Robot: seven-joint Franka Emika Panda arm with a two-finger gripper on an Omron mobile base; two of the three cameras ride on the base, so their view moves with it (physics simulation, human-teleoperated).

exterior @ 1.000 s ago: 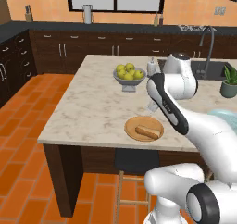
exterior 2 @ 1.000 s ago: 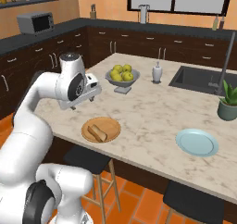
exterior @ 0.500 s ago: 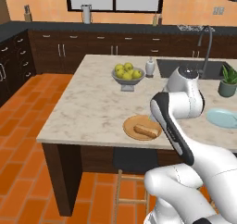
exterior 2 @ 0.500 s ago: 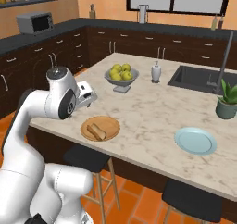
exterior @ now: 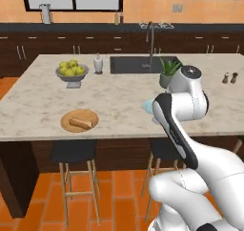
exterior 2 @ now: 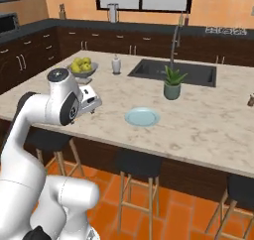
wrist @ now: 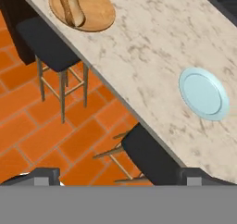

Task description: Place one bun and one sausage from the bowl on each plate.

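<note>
Nearest to me, in the lower half of the hand view, are the orange floor tiles and two dark-seated stools [wrist: 48, 45], and the hand [wrist: 118, 176] hangs above them with nothing between its tips; its fingers stand spread wide at the bottom corners of that frame. So the hand sits out past the table's front edge, over the floor, not over the stone top.

A little farther, the marble-patterned table [wrist: 152, 47] carries the round tan wooden plate with a raised rim [wrist: 95, 8] at the upper left of the hand view, and on it lie a pale bun and a brown sausage [wrist: 71, 8] side by side. To the middle right lies the round pale blue glossy plate [wrist: 203, 92], bare. In the left base view the blue plate [exterior: 147, 106] is mostly hidden behind the arm.

Farther back stand a small grey footed bowl of yellow-green fruit [exterior: 71, 72], a white bottle [exterior: 98, 63], a potted plant [exterior 2: 172, 83] and the sink [exterior 2: 173, 71]. I cannot spot the wide dark grey bowl that feeds the task.

My worry is that the blue plate still wants its pair and the supply bowl is out of sight. A wide swing low along the edge could clip a stool or the table's lip, or brush the wooden plate and disturb what is on it.
</note>
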